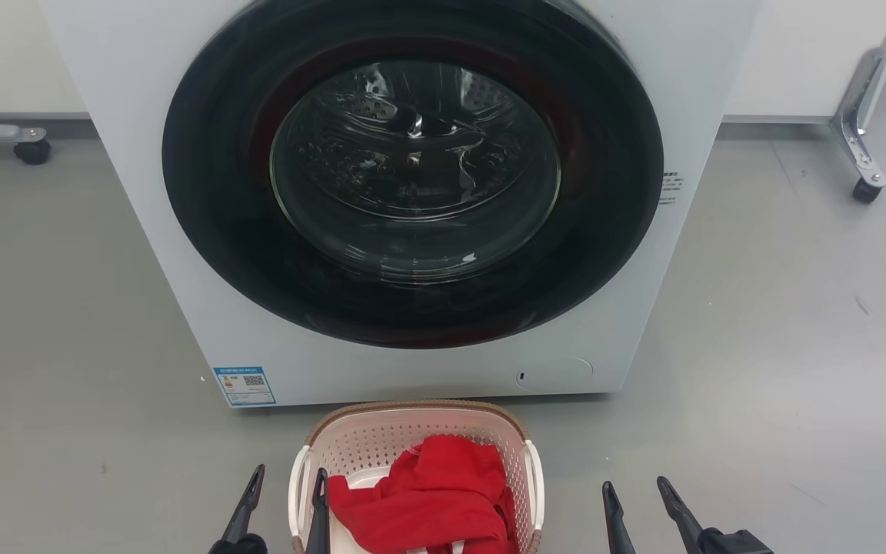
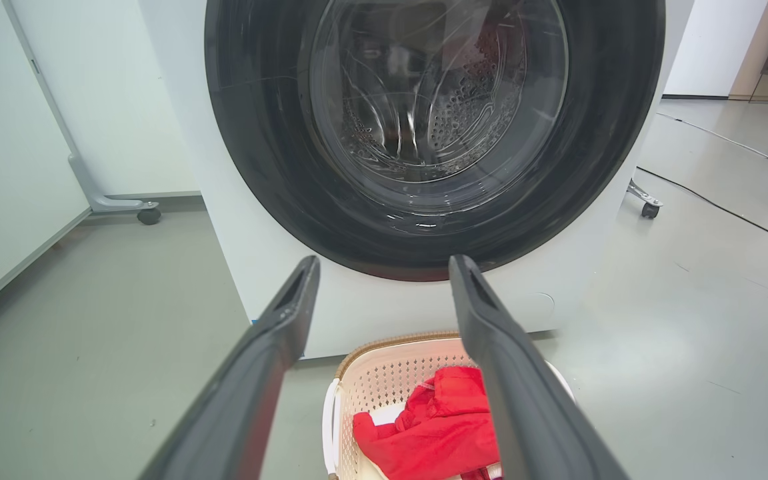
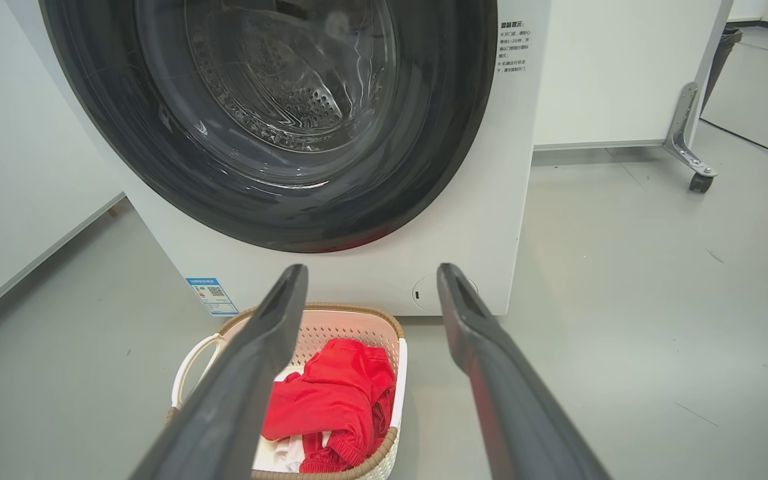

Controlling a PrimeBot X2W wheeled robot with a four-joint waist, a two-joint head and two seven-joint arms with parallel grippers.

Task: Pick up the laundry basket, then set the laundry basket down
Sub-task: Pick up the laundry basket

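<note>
The laundry basket (image 1: 381,442) is cream-white and perforated, with a brown woven-look rim. It stands on the grey floor just in front of the washer, at the bottom middle of the head view. A red garment (image 1: 428,496) lies in it over something white. My left gripper (image 1: 290,472) is open, its two fingers either side of the basket's left white handle in the head view, with nothing held. My right gripper (image 1: 634,485) is open and empty, to the right of the basket and apart from it. In the wrist views the left gripper (image 2: 385,263) and right gripper (image 3: 372,270) point nearly level at the washer, with the basket (image 2: 384,373) (image 3: 331,327) low in view.
A white front-loading washer (image 1: 143,192) with a large dark round glass door (image 1: 412,192), shut, stands right behind the basket. Metal legs on castors stand at the far right (image 1: 866,188) and far left (image 1: 31,150). Open grey floor lies on both sides.
</note>
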